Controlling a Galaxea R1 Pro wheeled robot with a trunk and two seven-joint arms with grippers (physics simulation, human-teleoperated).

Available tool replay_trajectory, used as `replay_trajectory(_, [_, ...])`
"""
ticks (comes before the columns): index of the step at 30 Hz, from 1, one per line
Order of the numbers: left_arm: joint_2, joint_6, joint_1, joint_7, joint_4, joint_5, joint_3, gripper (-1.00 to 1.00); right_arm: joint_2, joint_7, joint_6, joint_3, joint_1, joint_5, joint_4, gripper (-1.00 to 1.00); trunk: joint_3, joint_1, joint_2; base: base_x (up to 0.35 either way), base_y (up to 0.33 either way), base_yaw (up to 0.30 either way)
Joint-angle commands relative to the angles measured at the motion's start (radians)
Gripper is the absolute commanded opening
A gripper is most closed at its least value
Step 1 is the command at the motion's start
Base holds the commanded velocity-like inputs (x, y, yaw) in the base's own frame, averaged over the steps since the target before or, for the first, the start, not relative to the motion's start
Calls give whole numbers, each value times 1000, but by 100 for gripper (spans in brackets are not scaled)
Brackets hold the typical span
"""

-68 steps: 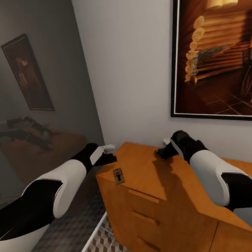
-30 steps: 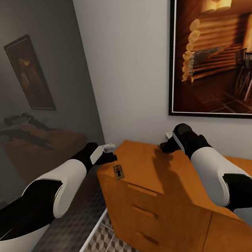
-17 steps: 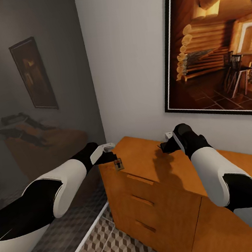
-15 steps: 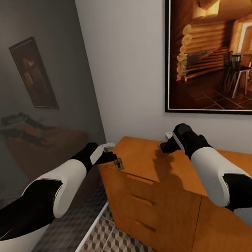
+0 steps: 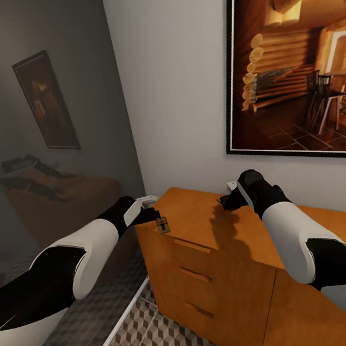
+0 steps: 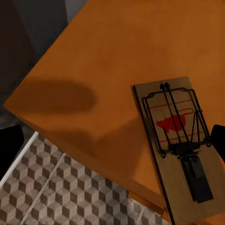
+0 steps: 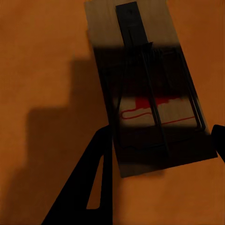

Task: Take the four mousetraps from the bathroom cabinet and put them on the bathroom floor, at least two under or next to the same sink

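Cabinet (image 5: 230,264), orange wood, stands against the wall; patterned floor (image 5: 147,341) below its left end. Left gripper (image 5: 156,217) at the top's near-left corner, over a mousetrap (image 6: 180,150) that overhangs the edge; can't tell if the fingers are spread or shut. Right gripper (image 5: 225,201) hovers mid-top, fingers (image 7: 96,183) spread either side of a second trap (image 7: 150,89), apparently not yet pinching. Advice: close across the wooden base's long edges, clear of the wire bar, then lift straight before swinging out to the floor

A flat wooden mousetrap (image 5: 162,225) with black wire lies near the orange cabinet (image 5: 220,276) top's left edge.
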Motion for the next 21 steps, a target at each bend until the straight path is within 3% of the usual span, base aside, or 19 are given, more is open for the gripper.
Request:
replay_trajectory(1, [0,6,0,6,-2,11,-7,100,1,6,3,-8,-1,9,-1,-100,-1,0,-1,0,0,0])
replay_trajectory(21, [0,12,0,5,-2,11,-7,100,1,6,-33,-8,0,8,13,-100,-1,0,-1,0,0,0])
